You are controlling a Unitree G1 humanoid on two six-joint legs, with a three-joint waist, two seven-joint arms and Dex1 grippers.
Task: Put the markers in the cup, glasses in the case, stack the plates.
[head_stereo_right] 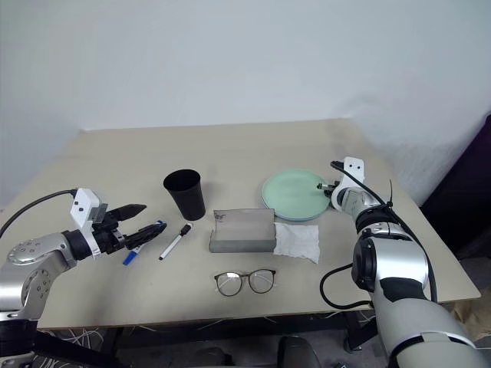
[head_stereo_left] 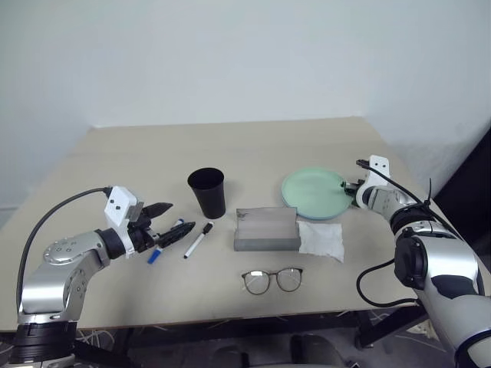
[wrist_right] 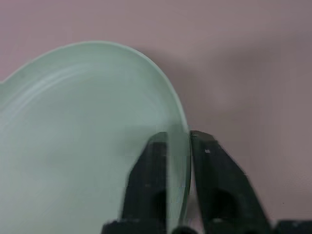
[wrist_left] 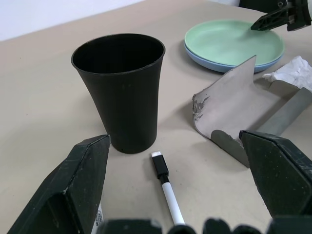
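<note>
The pale green plate (head_stereo_left: 313, 192) lies flat on the light blue plate (wrist_left: 218, 62) at the right of the table. My right gripper (head_stereo_left: 350, 186) is shut on the green plate's right rim, one finger on each side of it. The black cup (head_stereo_left: 207, 192) stands upright near the middle. Left of the grey case (head_stereo_left: 266, 228), the black-capped marker (head_stereo_left: 197, 240) and the blue-capped marker (head_stereo_left: 163, 245) lie on the table. My left gripper (head_stereo_left: 167, 218) hovers open just over the blue-capped marker, pointing towards the cup. The glasses (head_stereo_left: 272, 280) lie unfolded in front of the case.
A crumpled white cloth (head_stereo_left: 321, 239) lies against the case's right end. The case's grey flap (wrist_left: 229, 100) stands raised on the side that faces the cup. The table's right edge (head_stereo_left: 426, 207) runs close behind my right gripper.
</note>
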